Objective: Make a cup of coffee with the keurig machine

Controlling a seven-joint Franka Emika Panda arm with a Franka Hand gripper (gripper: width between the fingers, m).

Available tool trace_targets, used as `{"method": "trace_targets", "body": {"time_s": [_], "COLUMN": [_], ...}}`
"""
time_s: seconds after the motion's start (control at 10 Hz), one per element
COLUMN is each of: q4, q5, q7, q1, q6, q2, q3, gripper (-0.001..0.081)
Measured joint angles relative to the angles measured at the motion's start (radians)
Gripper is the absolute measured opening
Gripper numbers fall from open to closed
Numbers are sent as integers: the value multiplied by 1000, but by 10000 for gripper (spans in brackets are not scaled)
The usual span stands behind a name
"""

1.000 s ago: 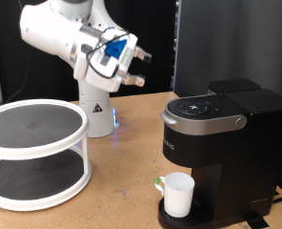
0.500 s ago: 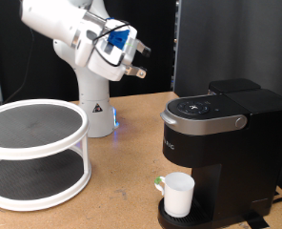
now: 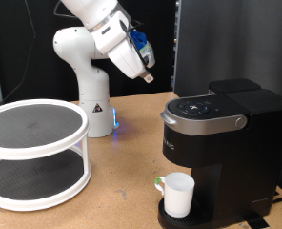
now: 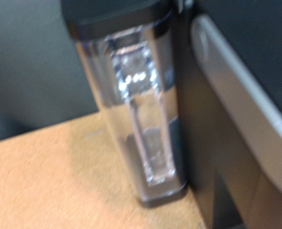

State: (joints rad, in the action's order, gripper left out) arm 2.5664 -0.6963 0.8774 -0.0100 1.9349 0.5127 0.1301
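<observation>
The keurig machine (image 3: pixel 217 143) is sitting on the bench (image 3: pixel 112 196) with its lid down, and the cup (image 3: pixel 178 194) is standing on its drip tray under the spout, seemingly placed to catch the brew. The tool (image 3: pixel 147 76) is hovering above and beside the machine, holding nothing; whether its fingers are apart is not discernible. The wrist camera is facing the machine's clear water tank (image 4: pixel 141 124).

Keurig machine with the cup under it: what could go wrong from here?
The gripper hangs high beside the keurig machine; a careless descent could clip its closed lid handle. The cup on the drip tray looks slightly off-centre, so a knock might shift it and coffee could miss.
</observation>
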Motion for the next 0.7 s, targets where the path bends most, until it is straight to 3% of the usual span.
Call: {"method": "trace_targets", "body": {"time_s": [0.1, 0.2, 0.6, 0.7], "q4": [3, 7, 12, 26], "q5": [-54, -179, -774, -877], "q7": [-2, -4, 55, 86], "q1": [0, 6, 66, 73], "q6": [4, 22, 100, 109], "q2": [0, 2, 9, 8], "q3": [2, 3, 3, 7], "gripper": [802, 802, 802, 802]}}
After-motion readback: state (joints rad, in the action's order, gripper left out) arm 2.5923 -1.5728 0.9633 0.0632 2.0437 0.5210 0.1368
